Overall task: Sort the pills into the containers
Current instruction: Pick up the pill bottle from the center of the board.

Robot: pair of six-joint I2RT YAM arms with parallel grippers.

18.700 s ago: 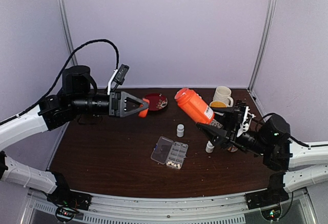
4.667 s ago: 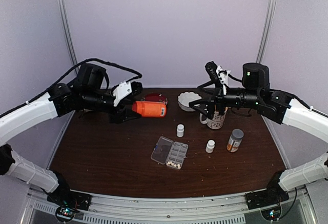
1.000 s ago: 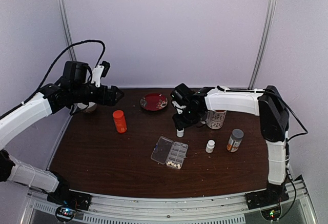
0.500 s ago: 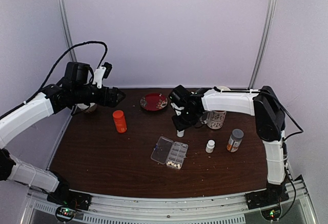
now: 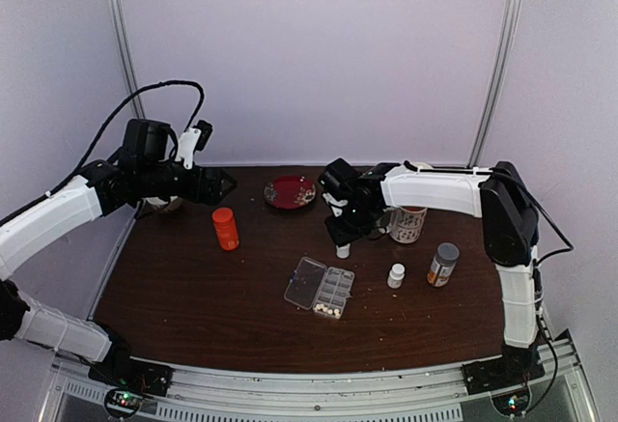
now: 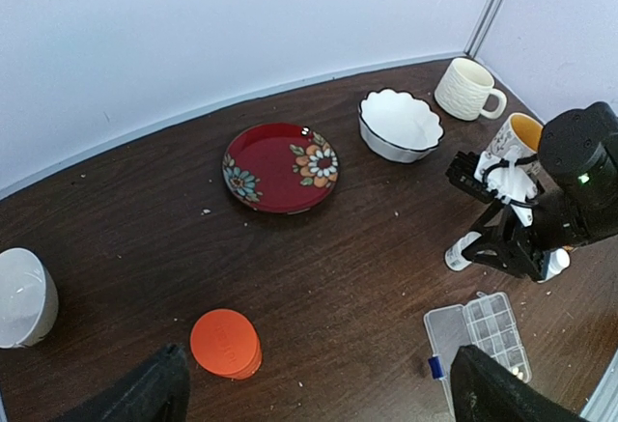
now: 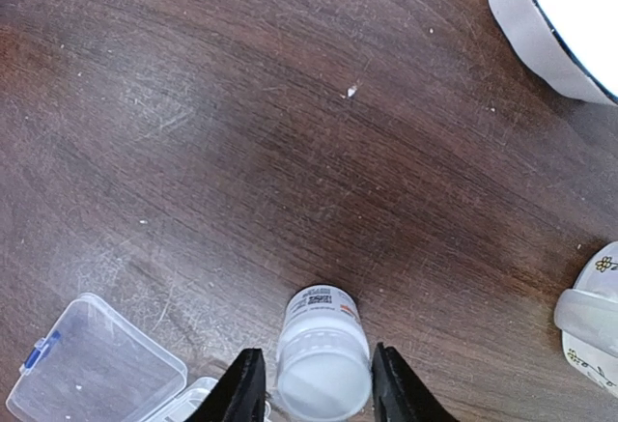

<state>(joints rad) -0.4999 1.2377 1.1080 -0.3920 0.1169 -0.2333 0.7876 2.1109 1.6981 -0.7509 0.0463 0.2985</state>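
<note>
The clear pill box (image 5: 321, 287) lies open at mid-table, lid flat on its left side, and shows too in the left wrist view (image 6: 483, 330). A few whitish pills (image 5: 329, 311) sit in its near cells. My right gripper (image 5: 344, 232) points down over a small white bottle (image 7: 323, 359) just behind the box, not yet shut on it, with a finger at each side of the cap. A corner of the box lid (image 7: 97, 364) shows lower left. My left gripper (image 5: 220, 185) hangs open and empty, high over the back left above an upright orange bottle (image 6: 225, 343).
At the back are a red flowered plate (image 5: 292, 191), a white bowl (image 6: 400, 125), a cream mug (image 6: 466, 89) and a patterned mug (image 5: 408, 222). A small white bottle (image 5: 396, 275) and a grey-capped bottle (image 5: 443, 264) stand right of the box. A pale rounded object (image 6: 21, 296) sits far left.
My right gripper's fingers have narrowed around the white bottle's cap. The left arm has moved across and down; the orange bottle now stands on the table, and the pill box stays put.
</note>
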